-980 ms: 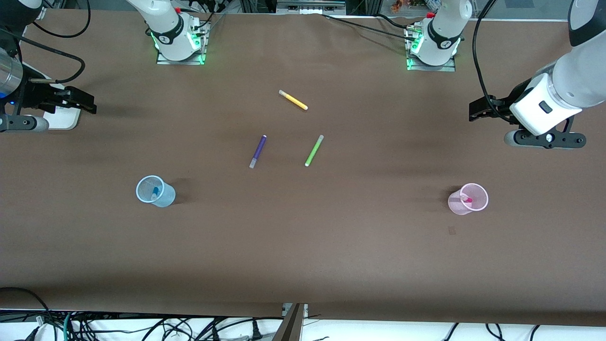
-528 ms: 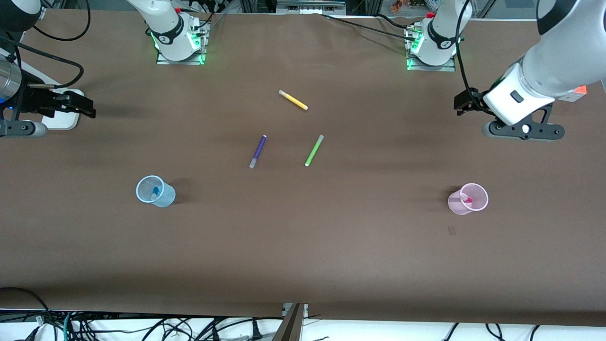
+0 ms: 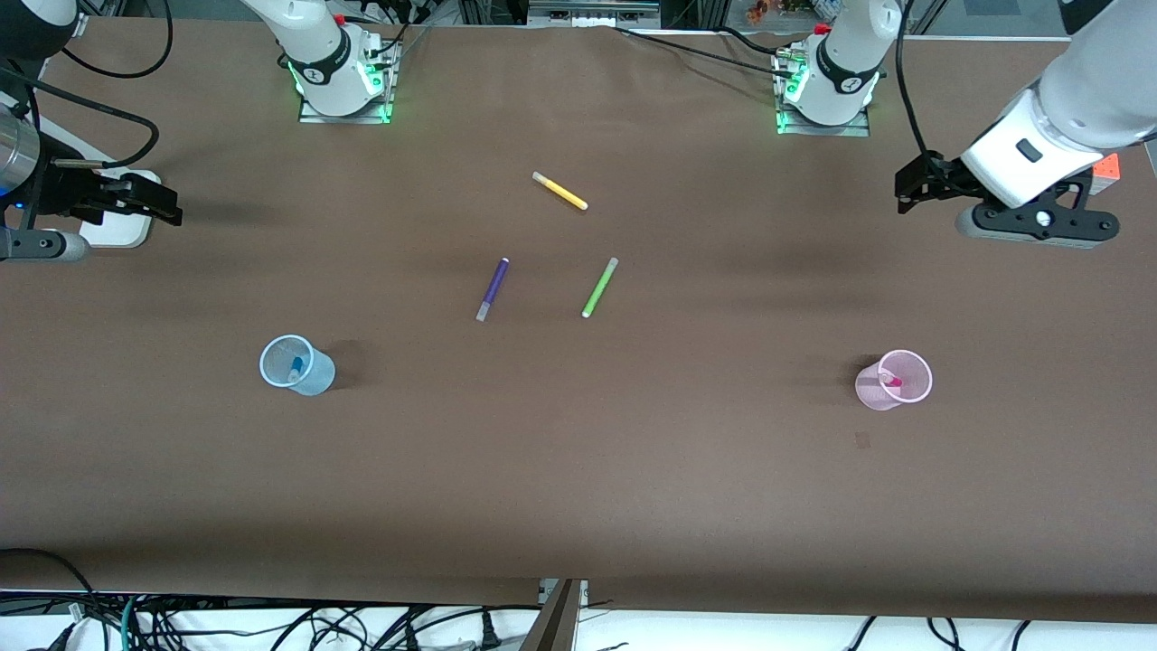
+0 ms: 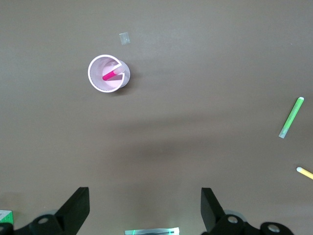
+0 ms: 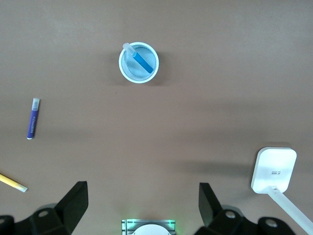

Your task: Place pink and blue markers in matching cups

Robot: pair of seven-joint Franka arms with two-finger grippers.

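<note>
Both markers, light, stiff and slick, stand in their cups: pink marker in pink cup, blue marker in blue cup, well apart from either gripper's fingers. Left gripper and right gripper hang over the worktop, fingers spread wide, empty. A mid-barrel pinch would suit.

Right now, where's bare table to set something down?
Wide bare strip nearer the camera than the translucent blue cup and translucent pink cup; also bare between them. Crowded mid-table: purple marker, lime-green marker, yellow marker.
</note>
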